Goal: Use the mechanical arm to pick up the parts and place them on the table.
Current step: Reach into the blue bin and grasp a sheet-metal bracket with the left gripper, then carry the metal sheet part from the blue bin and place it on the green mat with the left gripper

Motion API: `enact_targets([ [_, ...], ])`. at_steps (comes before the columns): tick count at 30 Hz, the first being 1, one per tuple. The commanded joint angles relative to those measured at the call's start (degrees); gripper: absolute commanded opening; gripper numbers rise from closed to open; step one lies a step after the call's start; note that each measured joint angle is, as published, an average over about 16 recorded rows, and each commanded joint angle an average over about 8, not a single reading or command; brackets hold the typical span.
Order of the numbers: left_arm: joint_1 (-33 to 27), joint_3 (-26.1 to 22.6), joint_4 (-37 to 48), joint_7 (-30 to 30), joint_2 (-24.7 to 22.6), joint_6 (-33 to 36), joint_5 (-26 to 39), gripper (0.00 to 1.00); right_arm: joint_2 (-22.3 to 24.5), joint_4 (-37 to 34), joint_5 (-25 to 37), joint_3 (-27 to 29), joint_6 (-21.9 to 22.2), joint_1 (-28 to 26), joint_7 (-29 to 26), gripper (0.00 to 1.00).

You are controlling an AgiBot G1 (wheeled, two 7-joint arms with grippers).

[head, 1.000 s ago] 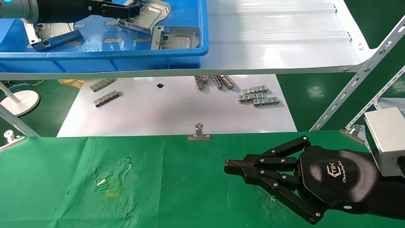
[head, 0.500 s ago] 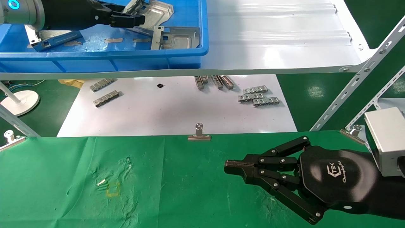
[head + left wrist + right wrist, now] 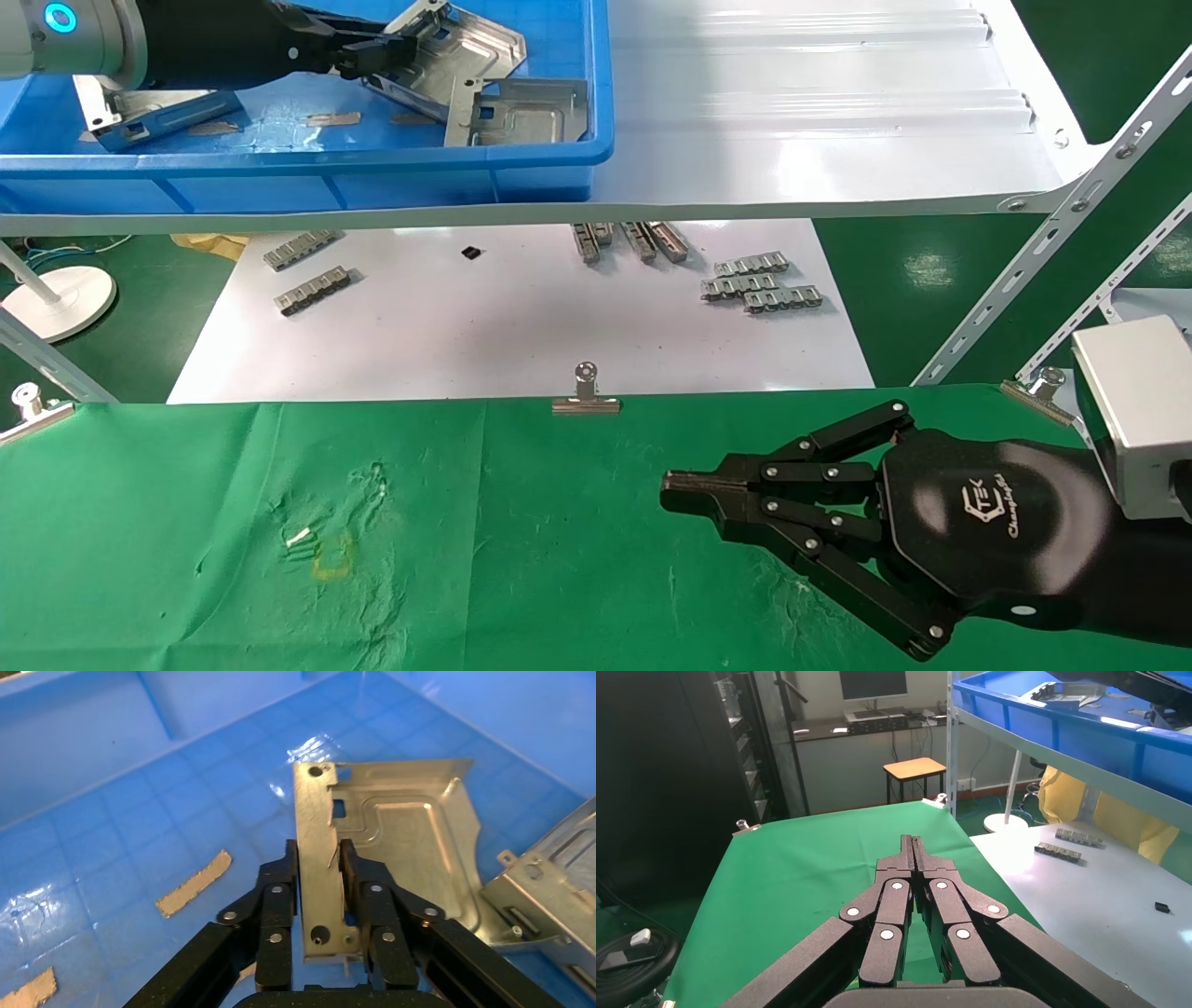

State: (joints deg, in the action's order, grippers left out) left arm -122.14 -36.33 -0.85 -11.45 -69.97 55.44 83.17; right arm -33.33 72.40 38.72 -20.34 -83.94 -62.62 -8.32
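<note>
The left gripper pinches the upright flange of one silver bracket inside the blue bin on the white shelf. The head view counts three brackets in the bin: the held one, another just beside it, and a third partly hidden under the arm. The right gripper, fingers pressed together, hovers over the green table, which holds no bracket.

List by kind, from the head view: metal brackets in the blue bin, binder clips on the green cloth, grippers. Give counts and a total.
Metal brackets: 3
Binder clips: 3
Grippers: 2, left gripper and right gripper
Total: 8
</note>
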Motion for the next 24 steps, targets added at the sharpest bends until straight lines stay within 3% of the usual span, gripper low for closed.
enact_targets([
  [1, -0.1, -0.1, 0.3, -0.1, -0.2, -0.5, 0.2, 0.00, 0.0, 0.0, 0.0, 0.0, 0.0, 0.0, 0.0, 0.00],
  [4, 0.0, 0.6, 0.0, 0.4, 0.1, -0.1, -0.8, 0.00, 0.0, 0.0, 0.0, 0.0, 0.0, 0.0, 0.0, 0.00],
  [6, 0.2, 1.4, -0.4, 1.0, 0.7, 1.1, -2.1, 0.00, 0.0, 0.0, 0.0, 0.0, 0.0, 0.0, 0.0, 0.07],
  [12, 0.9, 5.0, -2.4, 4.8, 4.1, 9.7, -7.4, 0.00, 0.0, 0.0, 0.0, 0.0, 0.0, 0.0, 0.0, 0.79],
  [14, 1.3, 6.1, -3.2, 6.6, 5.6, 13.4, -9.0, 0.00, 0.0, 0.0, 0.0, 0.0, 0.0, 0.0, 0.0, 0.97],
  [19, 2.1, 7.4, -4.1, 11.1, 8.7, 20.4, -11.0, 0.00, 0.0, 0.0, 0.0, 0.0, 0.0, 0.0, 0.0, 1.00],
  [24, 2.4, 7.3, -2.6, 12.9, 9.5, 18.7, -10.8, 0.00, 0.0, 0.0, 0.0, 0.0, 0.0, 0.0, 0.0, 1.00],
])
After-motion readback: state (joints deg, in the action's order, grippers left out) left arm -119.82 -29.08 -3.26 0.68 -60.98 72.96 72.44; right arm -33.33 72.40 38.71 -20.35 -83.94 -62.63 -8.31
